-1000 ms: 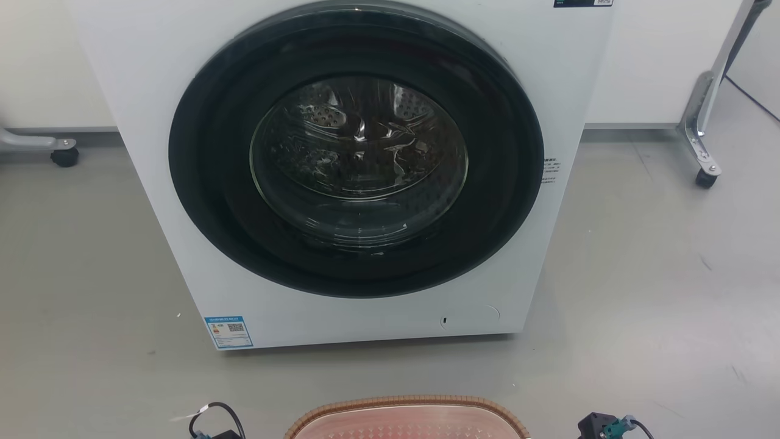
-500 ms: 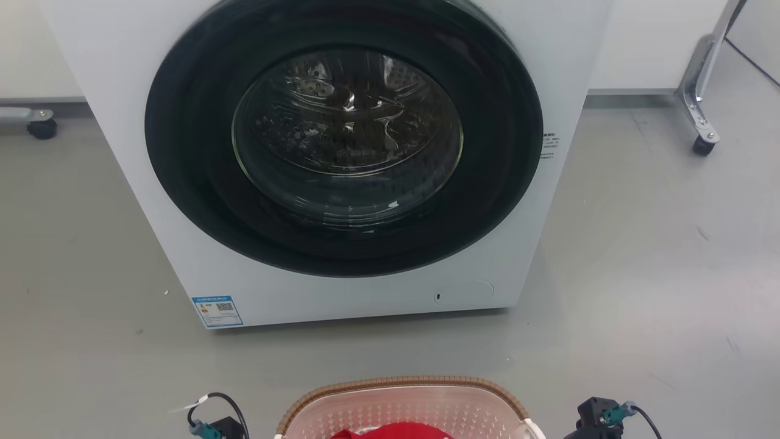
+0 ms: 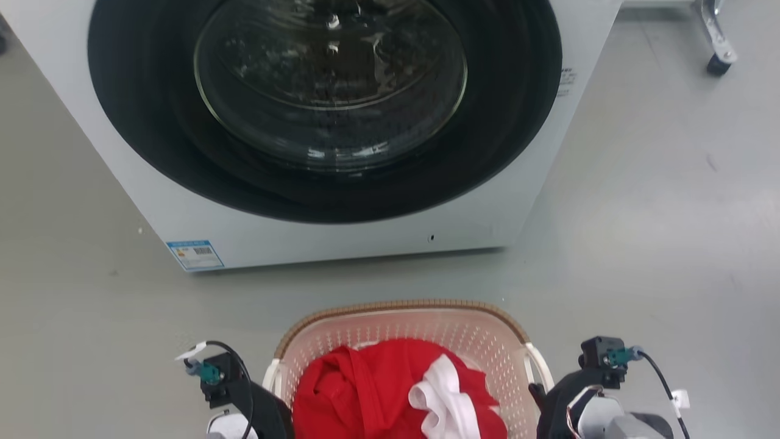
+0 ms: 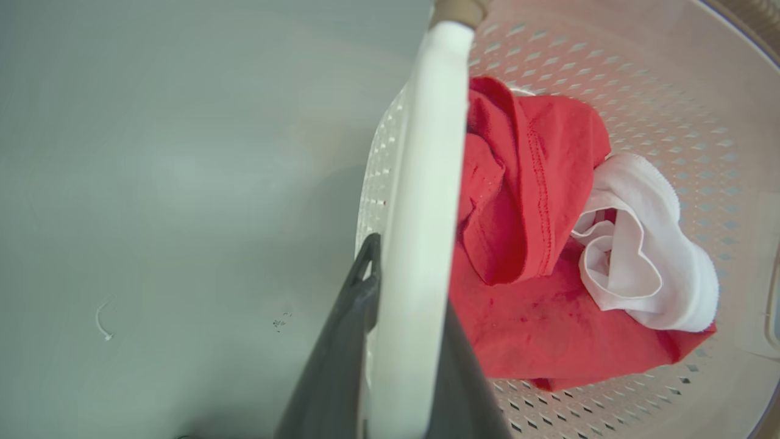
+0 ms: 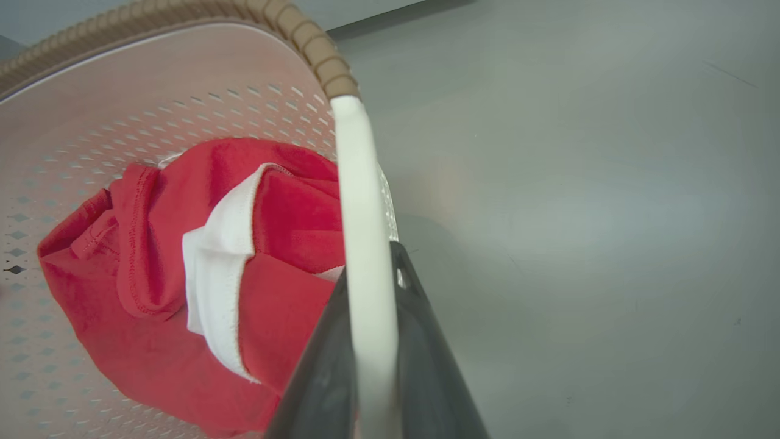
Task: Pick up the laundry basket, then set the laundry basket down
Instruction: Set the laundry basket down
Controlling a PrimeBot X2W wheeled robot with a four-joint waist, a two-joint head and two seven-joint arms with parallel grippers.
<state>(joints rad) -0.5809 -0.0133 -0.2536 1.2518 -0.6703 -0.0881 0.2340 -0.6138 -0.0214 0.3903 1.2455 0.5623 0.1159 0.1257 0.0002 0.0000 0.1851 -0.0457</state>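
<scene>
The laundry basket [image 3: 463,332], cream with perforated walls and a brown woven-look rim, is at the bottom middle of the head view, just in front of the washing machine. It holds a red garment [image 3: 365,384] and a white cloth [image 3: 442,396]. My left gripper [image 4: 405,286] is shut on the basket's white left handle [image 4: 436,122], with one dark finger on each side of the bar. My right gripper [image 5: 368,268] is shut the same way on the white right handle [image 5: 356,171]. I cannot tell whether the basket rests on the floor.
A white washing machine [image 3: 183,213] with its dark round door [image 3: 329,91] shut stands close behind the basket. A metal stand's caster [image 3: 719,64] is at the far right. Grey floor [image 3: 640,244] lies on both sides of the basket.
The head view has tilted down and drawn closer. More of the basket, the clothes in it and both grippers at its handles now show. The machine itself has not moved.
</scene>
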